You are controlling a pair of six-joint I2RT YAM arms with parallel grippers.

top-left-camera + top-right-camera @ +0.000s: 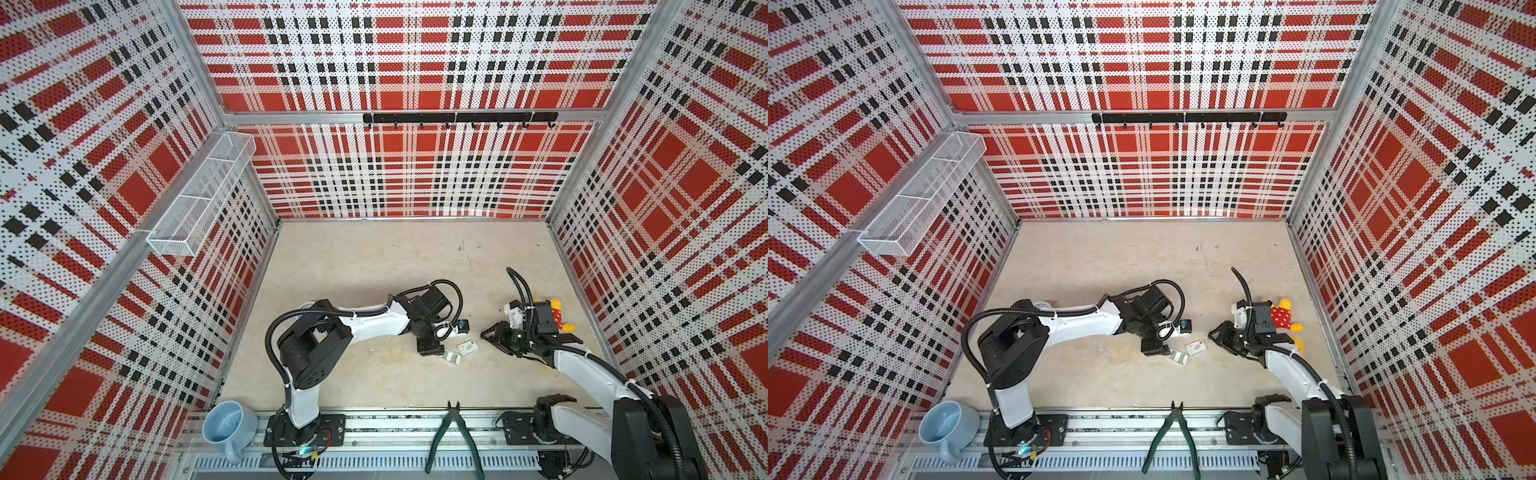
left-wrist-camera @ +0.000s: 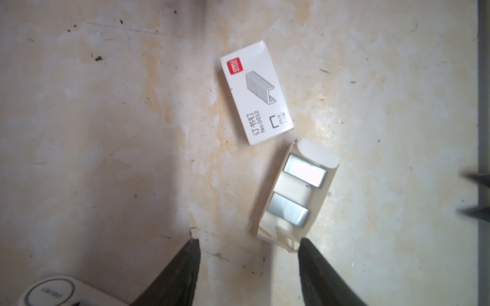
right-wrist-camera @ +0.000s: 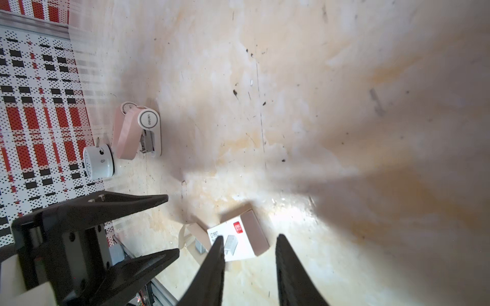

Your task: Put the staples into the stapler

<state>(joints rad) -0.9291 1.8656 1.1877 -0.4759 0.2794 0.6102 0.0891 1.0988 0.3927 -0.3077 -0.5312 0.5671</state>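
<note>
staples (image 2: 288, 213) lie bared in tray (image 2: 318, 153), at 8 o'clock of sleeve (image 1: 467, 347) in a top view, so strips can be pinched. left gripper (image 2: 249, 239) wide, empty, at tray's end. right gripper (image 3: 250, 236) narrow, empty. stapler (image 3: 143, 132) apparently open to receive.

You can see the staples (image 1: 1178, 356) lying on the table (image 1: 1100, 270), just beside the left gripper (image 1: 1158, 350). The white box (image 1: 1196, 347) sits between them and the right gripper (image 1: 1214, 333). Green pliers (image 1: 1177, 417) lie at the front.
</note>
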